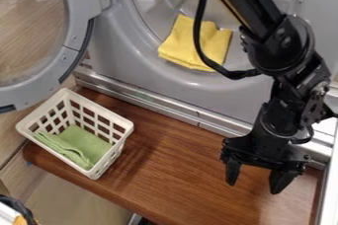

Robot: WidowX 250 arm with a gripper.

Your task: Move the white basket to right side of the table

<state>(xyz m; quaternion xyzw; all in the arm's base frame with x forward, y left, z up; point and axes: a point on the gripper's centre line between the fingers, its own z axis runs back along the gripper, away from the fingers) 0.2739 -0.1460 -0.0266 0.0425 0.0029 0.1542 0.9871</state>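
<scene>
No readable text, label, number or sign stands on anything.

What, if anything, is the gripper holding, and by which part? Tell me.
Nothing: the gripper is open and empty, away from the white lattice basket on the wooden tabletop.
</scene>
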